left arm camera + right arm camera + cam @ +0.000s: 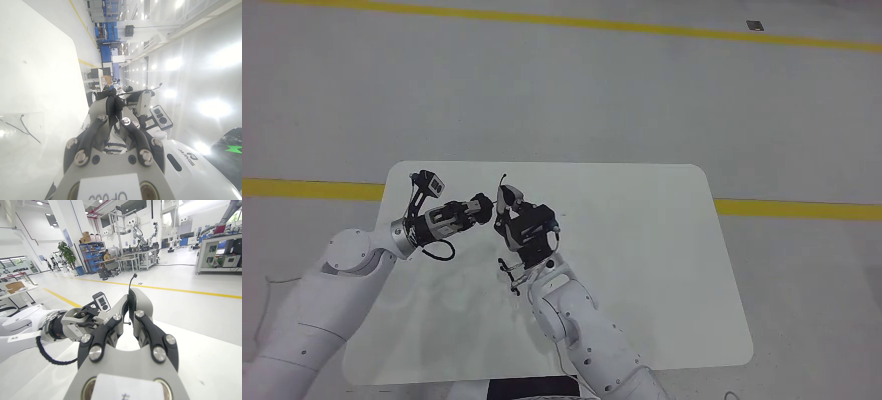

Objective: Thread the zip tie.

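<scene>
Right gripper (129, 298) fingers clench the zip tie (134, 276) upright above the worktop (642, 260), head uppermost. Left gripper (113, 98) sits just beside, fingers pressed together; on what, I cannot tell. Steady the head and feed the tail in straight.

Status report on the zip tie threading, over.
Right end effector shut on thin black plastic zip tie, head up. Left end effector shut alongside. No loop yet. Loose black ties on white table, clear of both.

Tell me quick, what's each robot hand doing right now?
Left gripper: closed; whether it pinches anything cannot be told.
Right gripper: closed on the zip tie.
</scene>
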{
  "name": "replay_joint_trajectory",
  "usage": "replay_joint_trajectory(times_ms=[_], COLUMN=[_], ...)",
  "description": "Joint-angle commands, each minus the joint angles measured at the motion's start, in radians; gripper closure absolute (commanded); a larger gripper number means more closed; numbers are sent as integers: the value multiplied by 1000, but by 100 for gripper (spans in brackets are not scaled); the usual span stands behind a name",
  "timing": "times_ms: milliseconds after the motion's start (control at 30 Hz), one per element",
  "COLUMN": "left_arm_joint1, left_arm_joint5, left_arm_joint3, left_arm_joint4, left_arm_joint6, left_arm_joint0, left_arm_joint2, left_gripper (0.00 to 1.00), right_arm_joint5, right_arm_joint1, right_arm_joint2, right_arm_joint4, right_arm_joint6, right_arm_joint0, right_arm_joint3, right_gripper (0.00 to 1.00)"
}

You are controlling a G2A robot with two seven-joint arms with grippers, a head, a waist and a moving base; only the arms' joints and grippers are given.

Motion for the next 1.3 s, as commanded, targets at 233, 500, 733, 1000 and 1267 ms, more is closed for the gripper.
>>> replay_joint_trajectory(times_ms=[233,500,733,1000,1267], left_arm_joint1=[0,0,0,0,0], left_arm_joint5=[0,0,0,0,0], left_arm_joint3=[0,0,0,0,0], left_arm_joint4=[0,0,0,0,0], left_arm_joint6=[0,0,0,0,0], left_arm_joint0=[0,0,0,0,0], left_arm_joint2=[0,0,0,0,0], left_gripper=[100,100,100,100,100], right_arm_joint5=[10,15,13,16,13], right_arm_joint1=[-1,0,-1,-1,1], right_arm_joint2=[-4,0,-2,0,6], right_arm_joint4=[-2,0,4,7,7], right_arm_joint6=[9,3,-3,-9,-9], right_arm_joint0=[3,0,4,6,2], right_arm_joint3=[9,4,6,8,3], right_gripper=[100,100,100,100,100])
